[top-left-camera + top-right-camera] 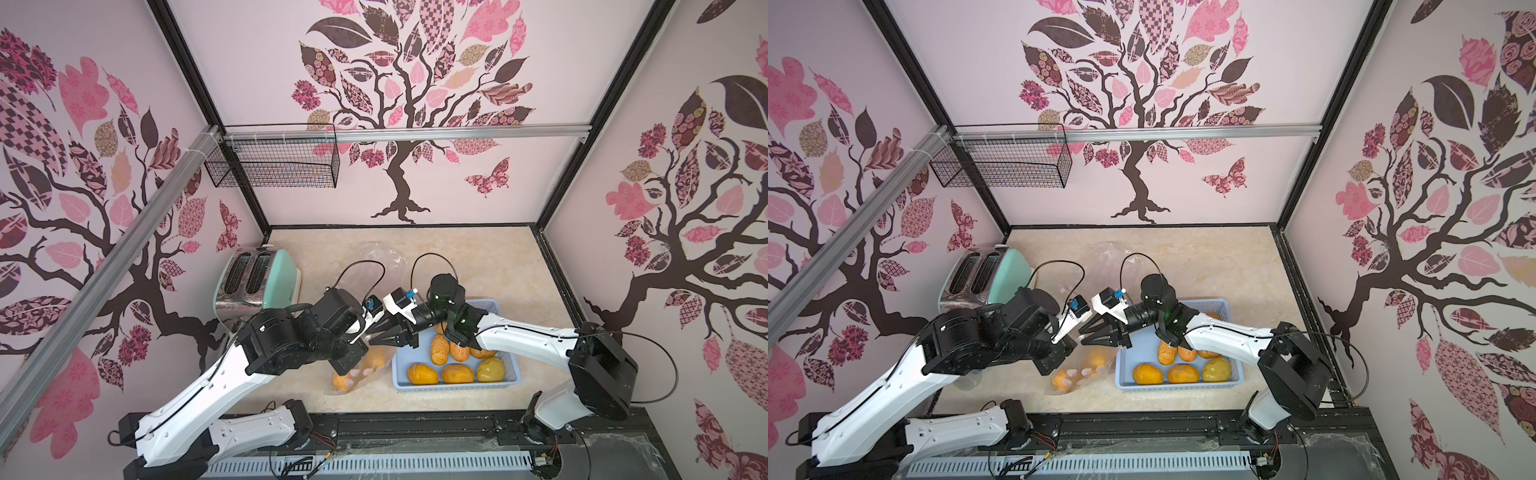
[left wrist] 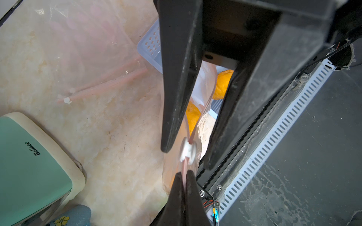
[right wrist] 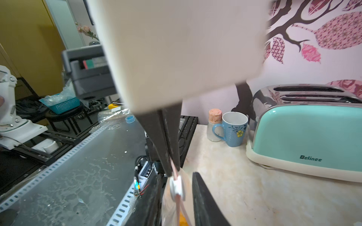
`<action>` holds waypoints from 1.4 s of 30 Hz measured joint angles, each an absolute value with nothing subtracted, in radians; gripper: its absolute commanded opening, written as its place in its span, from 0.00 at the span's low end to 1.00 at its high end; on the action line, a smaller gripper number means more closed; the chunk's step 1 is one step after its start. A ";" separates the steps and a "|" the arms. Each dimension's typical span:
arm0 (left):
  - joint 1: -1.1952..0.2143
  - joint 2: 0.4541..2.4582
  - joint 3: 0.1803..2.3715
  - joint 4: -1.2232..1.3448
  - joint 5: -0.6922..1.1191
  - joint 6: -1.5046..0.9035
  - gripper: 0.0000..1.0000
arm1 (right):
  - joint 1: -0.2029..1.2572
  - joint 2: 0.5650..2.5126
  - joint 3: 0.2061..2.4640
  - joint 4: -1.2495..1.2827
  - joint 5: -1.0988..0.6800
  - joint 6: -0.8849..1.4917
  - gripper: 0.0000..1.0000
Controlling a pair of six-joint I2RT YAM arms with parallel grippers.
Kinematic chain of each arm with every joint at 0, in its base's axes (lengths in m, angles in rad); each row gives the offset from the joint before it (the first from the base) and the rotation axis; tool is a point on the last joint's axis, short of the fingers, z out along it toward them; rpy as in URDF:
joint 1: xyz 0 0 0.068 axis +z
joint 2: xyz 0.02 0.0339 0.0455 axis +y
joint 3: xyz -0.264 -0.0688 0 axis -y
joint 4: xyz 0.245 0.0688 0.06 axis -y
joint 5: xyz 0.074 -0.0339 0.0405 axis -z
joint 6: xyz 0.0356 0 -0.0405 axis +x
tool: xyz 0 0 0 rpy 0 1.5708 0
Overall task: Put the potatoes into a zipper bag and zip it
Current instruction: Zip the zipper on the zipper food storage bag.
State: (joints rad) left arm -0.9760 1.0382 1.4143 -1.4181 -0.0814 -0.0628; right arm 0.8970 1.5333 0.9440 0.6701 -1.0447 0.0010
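While the left gripper (image 2: 185, 174) clamps the bag (image 2: 203, 127) by its zip strip (image 2: 184, 166), the right gripper (image 2: 187, 159) straddles the slider (image 2: 188, 152), jaws apart. Toaster (image 1: 257, 282) and basket (image 1: 457, 385) flank them.

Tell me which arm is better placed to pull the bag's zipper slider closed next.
Right, probably. The right hand stands open astride the white slider, while the left hand is shut on the zipper strip just beyond it, anchoring the bag.
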 measured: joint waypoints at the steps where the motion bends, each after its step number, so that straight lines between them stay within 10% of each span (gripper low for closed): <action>1: -0.976 1.038 1.414 -1.417 -0.082 -0.062 0.00 | 0.900 1.533 0.948 0.669 -1.047 0.000 0.27; 42: -0.959 1.021 1.396 -1.425 -0.084 -0.063 0.00 | 0.915 1.534 0.962 0.524 -0.999 -0.132 0.21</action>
